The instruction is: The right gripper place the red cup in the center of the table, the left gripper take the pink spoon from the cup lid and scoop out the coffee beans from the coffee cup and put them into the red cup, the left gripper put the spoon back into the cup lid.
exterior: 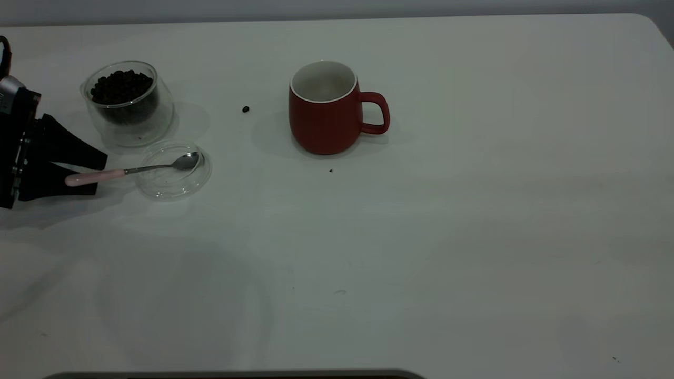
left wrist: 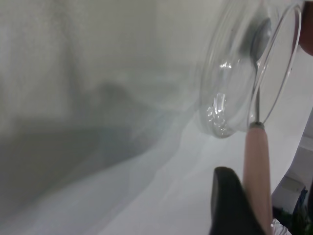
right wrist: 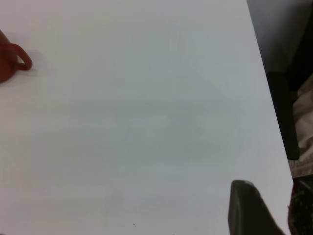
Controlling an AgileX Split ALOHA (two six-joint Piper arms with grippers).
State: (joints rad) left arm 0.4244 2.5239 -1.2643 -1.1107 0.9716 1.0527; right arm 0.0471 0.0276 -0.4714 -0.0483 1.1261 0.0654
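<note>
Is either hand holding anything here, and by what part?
Cannot be told: the left hand flanks the pink spoon at its handle end, bowl resting in the cup lid.

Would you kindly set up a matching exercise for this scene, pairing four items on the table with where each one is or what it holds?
Items:
1. red cup
2. coffee cup
3. pink spoon
4. left gripper

Descriptions:
A. filled with dark coffee beans
B. metal bowl resting in the cup lid, handle sticking out over the rim
C. standing near the middle of the table, handle toward the right arm's side
D. at the table's left edge, fingers either side of the pink handle

Pairs: 1-C, 2-A, 3-B, 4-D
</note>
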